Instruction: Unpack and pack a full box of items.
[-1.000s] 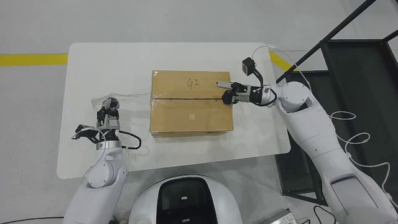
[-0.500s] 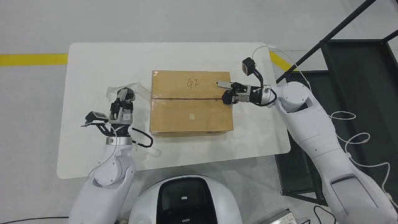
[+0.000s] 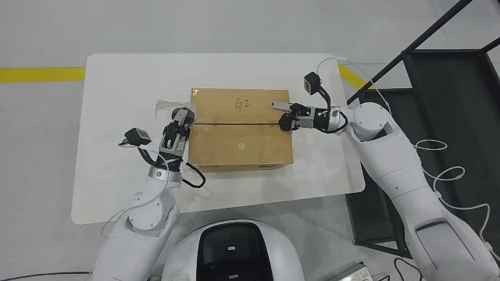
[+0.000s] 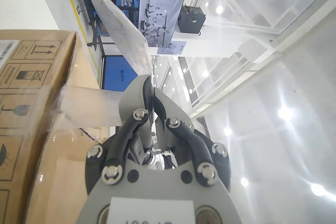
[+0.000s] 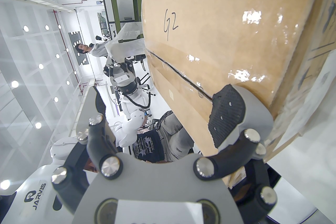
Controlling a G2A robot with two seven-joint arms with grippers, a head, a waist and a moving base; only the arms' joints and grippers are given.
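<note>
A closed brown cardboard box (image 3: pixel 241 129) marked with handwriting sits mid-table, its top seam (image 5: pixel 178 72) running lengthwise. My left gripper (image 3: pixel 179 122) is at the box's left end, shut on a strip of clear tape (image 3: pixel 166 107). In the left wrist view the tape (image 4: pixel 118 25) rises from the gripper (image 4: pixel 151 86), and another stretch (image 4: pixel 86 104) clings to the box (image 4: pixel 31 93) edge. My right gripper (image 3: pixel 283 115) is open at the box's right end. One fingertip pad (image 5: pixel 228 114) lies on the box (image 5: pixel 223 25) top near the seam.
The white table (image 3: pixel 117 86) has bare surface left, behind and in front of the box. A black metal rack (image 3: pixel 445 94) stands close off the table's right side. A yellow line (image 3: pixel 39 74) crosses the floor at left.
My left gripper has moved right from the table's left part to the box's left end, carrying the tape strip with it. The right arm has stayed put.
</note>
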